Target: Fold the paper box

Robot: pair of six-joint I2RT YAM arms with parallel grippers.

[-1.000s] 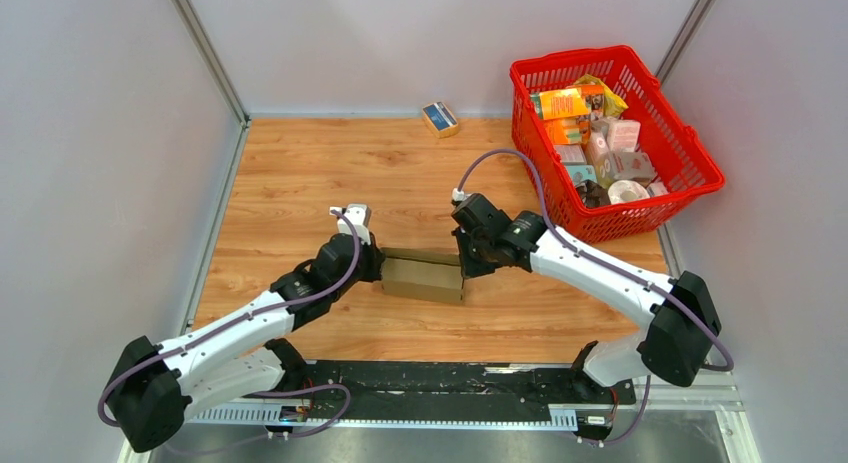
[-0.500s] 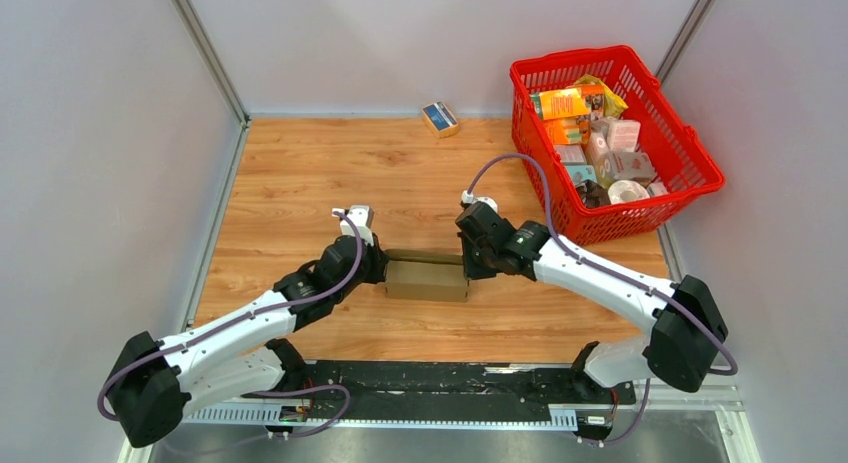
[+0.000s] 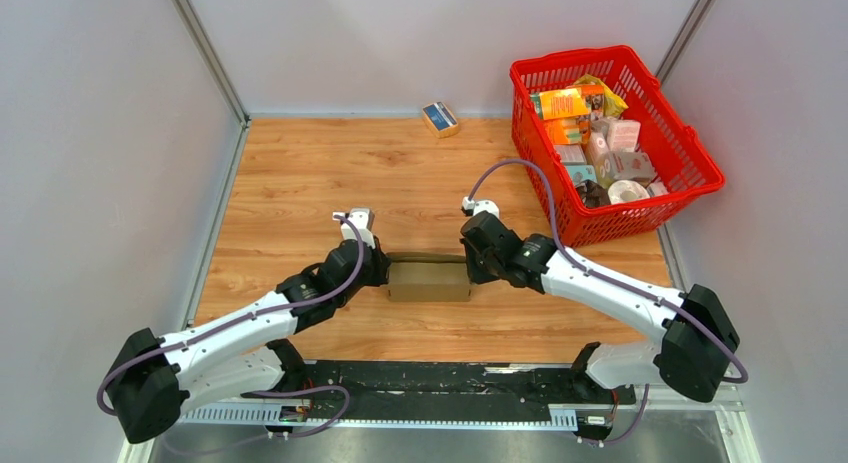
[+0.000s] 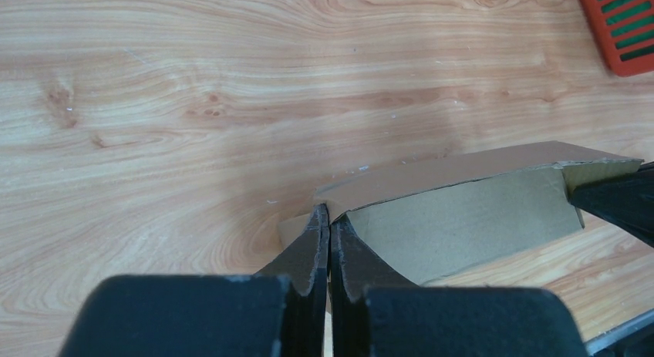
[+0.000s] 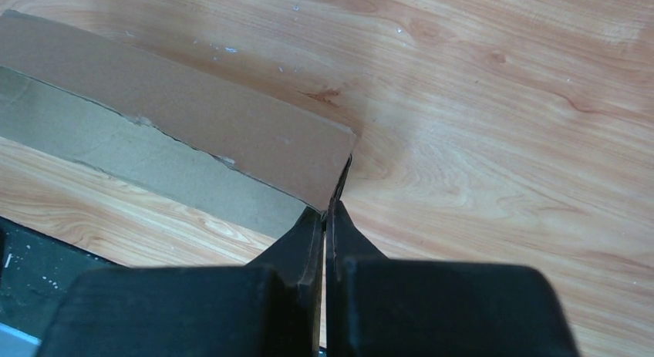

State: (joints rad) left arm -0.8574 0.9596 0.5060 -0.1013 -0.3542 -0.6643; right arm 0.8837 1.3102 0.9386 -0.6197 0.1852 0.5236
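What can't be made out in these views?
- Top view: both wrists hide where the left hand and right hand meet the paper box.
- Wrist views: own fingers hide whether cardboard is pinched or only pushed.
- Left wrist view: red basket cut off by the edge.
- Top view: print on the small blue box too small.

Wooden table (image 3: 300,173): paper box (image 3: 428,281), red basket (image 3: 567,58), small blue box (image 3: 440,117).

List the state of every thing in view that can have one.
paper box, partly folded up, one side open, pinched at both ends
left gripper, jaws shut on the paper box's left end
right gripper, jaws shut on its right end
red basket, upright, filled with packages
small blue-and-tan box, closed, lying apart at the far edge
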